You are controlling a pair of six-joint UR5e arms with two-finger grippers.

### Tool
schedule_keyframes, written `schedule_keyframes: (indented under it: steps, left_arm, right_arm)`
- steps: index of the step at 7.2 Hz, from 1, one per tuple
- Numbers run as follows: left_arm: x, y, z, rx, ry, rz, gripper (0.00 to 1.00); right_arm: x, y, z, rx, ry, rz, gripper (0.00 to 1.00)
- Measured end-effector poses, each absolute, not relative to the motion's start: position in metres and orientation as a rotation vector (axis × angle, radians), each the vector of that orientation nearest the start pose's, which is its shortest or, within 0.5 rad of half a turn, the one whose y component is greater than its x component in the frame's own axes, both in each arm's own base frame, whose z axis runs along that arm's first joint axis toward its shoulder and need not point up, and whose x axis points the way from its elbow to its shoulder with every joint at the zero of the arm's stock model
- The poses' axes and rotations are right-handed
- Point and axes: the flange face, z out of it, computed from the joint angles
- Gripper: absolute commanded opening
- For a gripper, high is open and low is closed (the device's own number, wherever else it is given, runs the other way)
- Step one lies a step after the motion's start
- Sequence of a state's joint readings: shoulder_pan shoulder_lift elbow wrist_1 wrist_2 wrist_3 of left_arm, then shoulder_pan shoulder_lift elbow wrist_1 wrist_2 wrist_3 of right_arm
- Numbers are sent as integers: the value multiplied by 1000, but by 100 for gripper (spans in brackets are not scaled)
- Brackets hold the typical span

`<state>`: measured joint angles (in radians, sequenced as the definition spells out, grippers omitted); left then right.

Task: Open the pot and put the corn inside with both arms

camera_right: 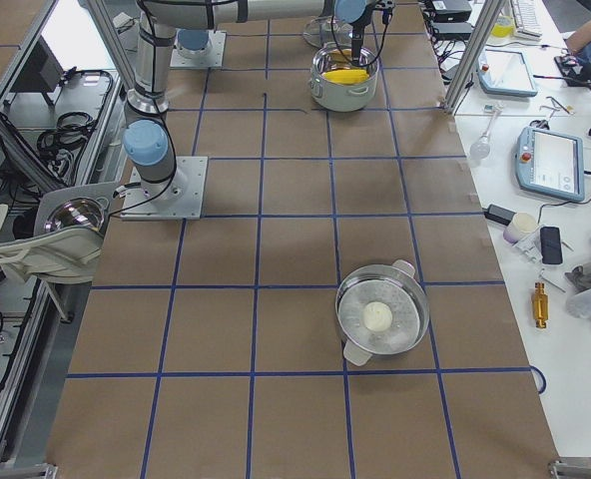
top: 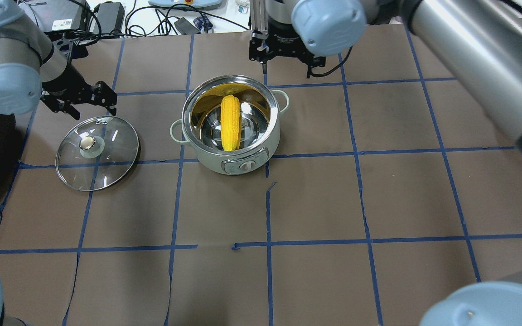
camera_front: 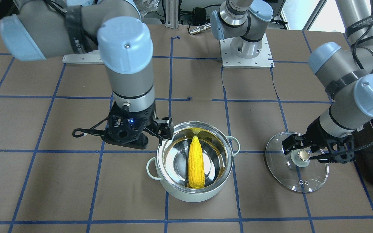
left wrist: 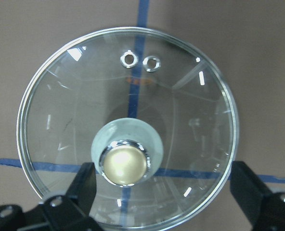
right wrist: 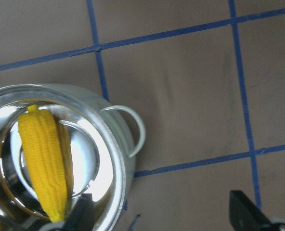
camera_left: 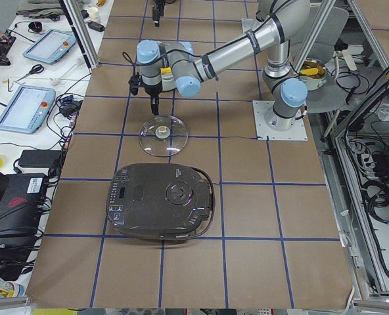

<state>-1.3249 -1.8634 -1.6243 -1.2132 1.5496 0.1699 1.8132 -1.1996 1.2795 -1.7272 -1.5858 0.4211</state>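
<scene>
corn (camera_front: 196,165) inside open pot (camera_front: 186,194), lid (camera_front: 304,183) aside

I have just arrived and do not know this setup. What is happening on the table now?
Two robot arms work on a pot. The pot is open and the corn already lies inside it. The glass lid lies flat on the table beside the pot. The left arm holds its jaws open above the lid's knob, not gripping it. The right arm has its jaws open and empty beside the pot.
</scene>
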Motion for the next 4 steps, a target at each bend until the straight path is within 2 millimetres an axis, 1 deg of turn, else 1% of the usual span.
schedule_keyframes:
  steps: [1,2,3,4]
  left_arm:
    - [-20,-602,368,-120,3156,-17,100]
    - [-50,-590,398,-102,3154,-11,100]
    - [-76,-571,427,-87,3151,-12,100]
    - [-101,-551,451,-77,3149,-27,100]
  right_arm:
    - [240,-588,445,265,3122,-106,100]
    - [194,-566,459,223,3127,-115,100]
    - [158,-543,469,181,3134,-118,100]
    - [136,-519,474,165,3142,-105,100]
